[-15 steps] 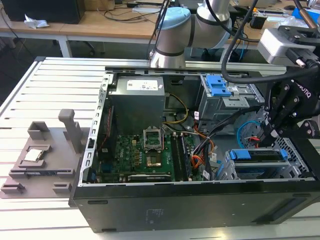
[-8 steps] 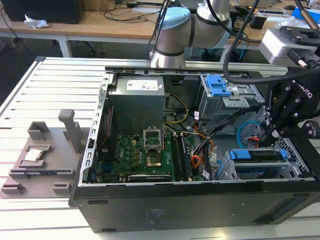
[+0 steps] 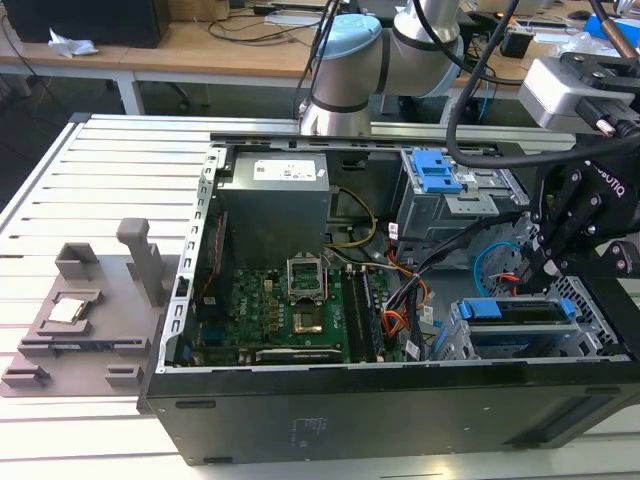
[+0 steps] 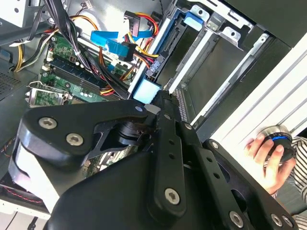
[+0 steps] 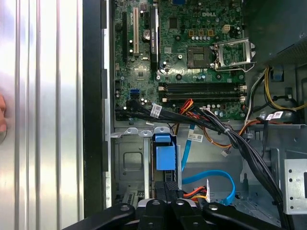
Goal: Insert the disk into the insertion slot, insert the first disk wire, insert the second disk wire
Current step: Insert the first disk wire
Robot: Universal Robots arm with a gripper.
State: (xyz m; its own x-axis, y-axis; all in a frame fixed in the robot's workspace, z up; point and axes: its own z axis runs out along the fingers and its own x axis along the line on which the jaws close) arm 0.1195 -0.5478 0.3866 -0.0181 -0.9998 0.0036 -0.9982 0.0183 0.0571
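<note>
The disk (image 3: 512, 322), grey with a bright blue carrier, stands on edge inside the insertion slot (image 3: 452, 342), a silver perforated cage at the case's corner on the exterior view's right. My gripper (image 3: 543, 272) comes down onto its upper edge, fingers close together and shut. In the first wrist view the blue carrier end (image 5: 164, 154) sticks out just beyond my gripper (image 5: 167, 188), with the cage wall (image 5: 128, 163) beside it. In the second wrist view a black fingertip (image 4: 163, 98) touches the carrier (image 4: 146, 89) in the cage (image 4: 225, 52). A loose blue flat cable (image 5: 211, 177) and red-yellow wires (image 5: 194, 193) lie next to the slot.
A taller grey cage with a blue latch (image 3: 436, 170) stands behind the slot. The motherboard (image 3: 290, 310) and power supply (image 3: 275, 195) take up the case's middle. Black cable bundles (image 5: 249, 158) run past the slot. A grey fixture (image 3: 90, 310) sits outside. A person's hand (image 4: 268, 153) rests on a blue-ringed device.
</note>
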